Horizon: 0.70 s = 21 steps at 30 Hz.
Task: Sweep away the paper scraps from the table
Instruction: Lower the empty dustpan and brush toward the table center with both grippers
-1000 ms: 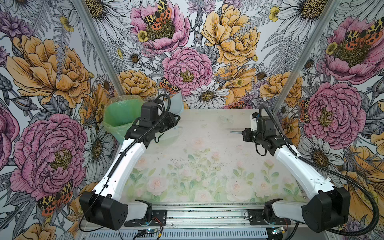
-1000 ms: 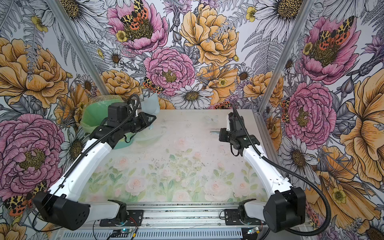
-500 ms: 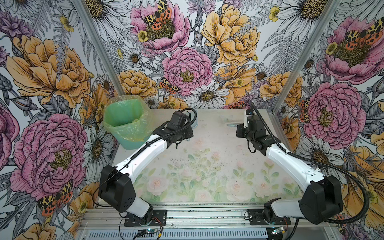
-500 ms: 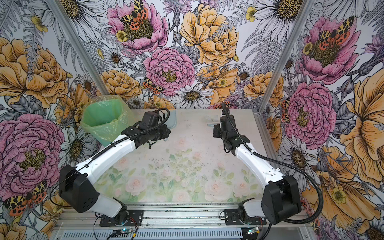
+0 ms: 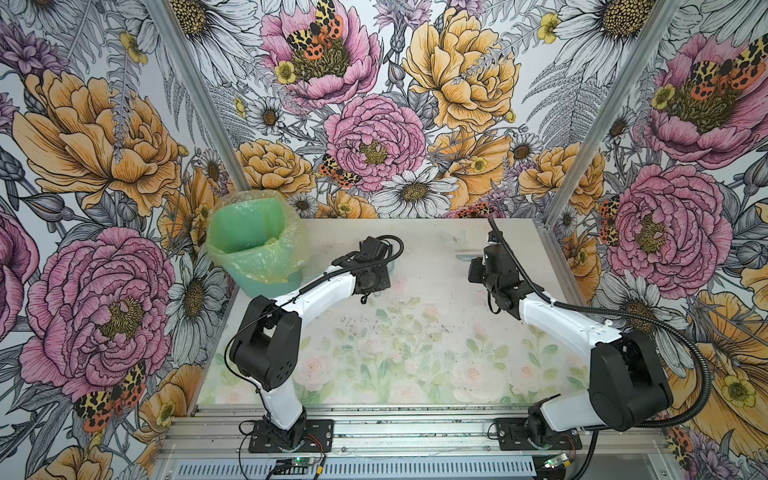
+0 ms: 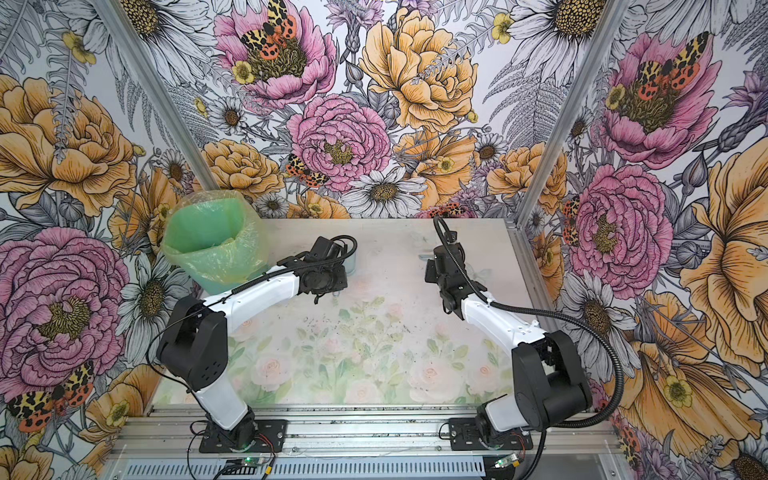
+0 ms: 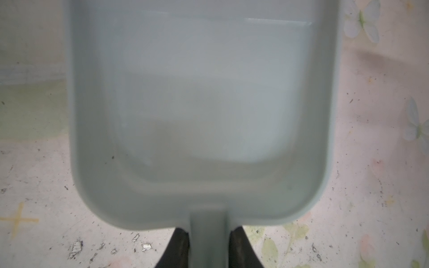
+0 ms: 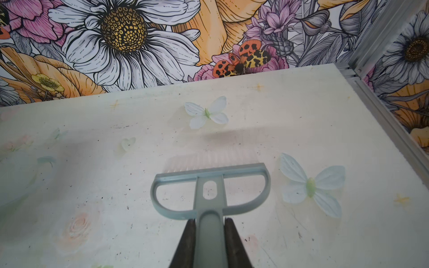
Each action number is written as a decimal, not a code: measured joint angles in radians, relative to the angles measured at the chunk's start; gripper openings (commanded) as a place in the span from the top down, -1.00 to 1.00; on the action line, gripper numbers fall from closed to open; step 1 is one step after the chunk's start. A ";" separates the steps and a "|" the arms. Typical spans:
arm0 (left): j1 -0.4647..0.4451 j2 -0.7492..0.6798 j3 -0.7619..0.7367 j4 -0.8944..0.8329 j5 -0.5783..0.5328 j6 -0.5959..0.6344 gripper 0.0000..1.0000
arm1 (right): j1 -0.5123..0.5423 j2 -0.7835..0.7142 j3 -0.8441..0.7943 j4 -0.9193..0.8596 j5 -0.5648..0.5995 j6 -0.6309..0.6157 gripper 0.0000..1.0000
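Note:
No paper scraps show on the table or in any view. My left gripper is shut on the handle of the grey-blue dustpan. The pan's inside is bare, and it hangs over the table's far left-of-middle part. In both top views only a sliver of the dustpan shows past the left wrist. My right gripper is shut on the handle of the grey hand brush, its white bristles pointing down at the table near the far right corner. In a top view the brush sticks out ahead of the right wrist.
A green bin lined with a yellowish bag stands at the table's far left corner, beside the left forearm. Dark specks dot the middle of the tabletop. Flowered walls and aluminium posts close in the back and sides.
The left arm lowered the dustpan toward the table. The right arm lowered the brush a little.

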 measured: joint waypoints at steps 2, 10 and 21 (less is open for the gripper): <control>-0.004 0.026 0.000 0.005 0.000 0.000 1.00 | 0.000 0.014 -0.010 0.021 0.006 0.004 1.00; -0.021 0.132 0.013 0.009 0.002 0.000 1.00 | 0.013 0.105 -0.035 0.074 0.010 0.029 1.00; -0.028 0.196 0.036 0.008 0.009 0.000 1.00 | 0.039 0.170 -0.053 0.109 0.017 0.053 1.00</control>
